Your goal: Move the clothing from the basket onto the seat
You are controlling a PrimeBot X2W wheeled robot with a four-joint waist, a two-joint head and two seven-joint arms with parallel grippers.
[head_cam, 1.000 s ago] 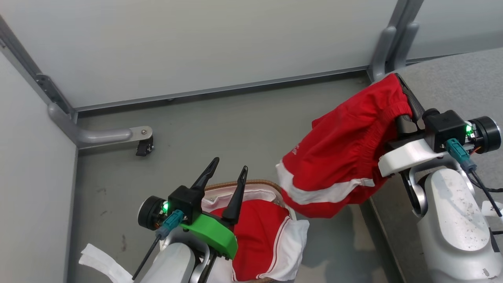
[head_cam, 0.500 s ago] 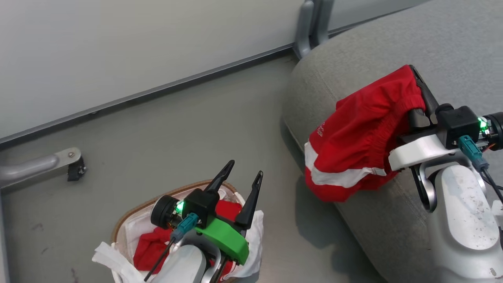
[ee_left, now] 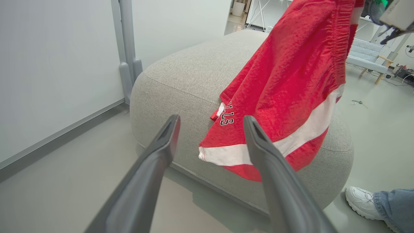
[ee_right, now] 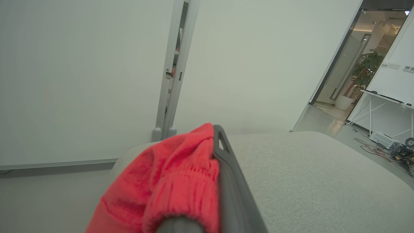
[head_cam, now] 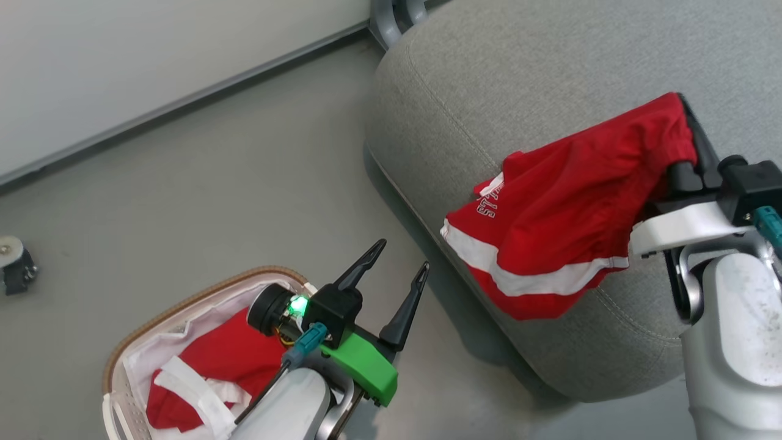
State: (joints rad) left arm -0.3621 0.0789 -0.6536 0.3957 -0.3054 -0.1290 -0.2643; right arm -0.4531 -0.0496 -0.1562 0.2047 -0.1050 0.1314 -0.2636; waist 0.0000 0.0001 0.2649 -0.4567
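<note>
My right gripper (head_cam: 683, 116) is shut on the elastic waistband of red shorts (head_cam: 562, 208) with a white stripe and white lettering; they hang over the front edge of the grey seat (head_cam: 525, 79). From the left wrist, the shorts (ee_left: 291, 81) drape against the seat (ee_left: 181, 81). The right wrist view has red cloth (ee_right: 174, 184) bunched against one finger (ee_right: 226, 168). My left gripper (head_cam: 400, 266) is open and empty above the floor, just right of the basket (head_cam: 183, 302). A second red garment (head_cam: 214, 366) with white trim lies in the basket.
A pale wall with a metal floor rail (head_cam: 183, 104) runs behind, with a grey post (head_cam: 391, 12) at the seat's far corner. A caster foot (head_cam: 15, 266) sits at the far left. A person's white shoe (ee_left: 362, 199) and jeans leg stand beside the seat.
The head camera has swung right, bringing the seat into full view. My right gripper has carried the shorts from above the floor to over the seat's edge. The left gripper stays open.
</note>
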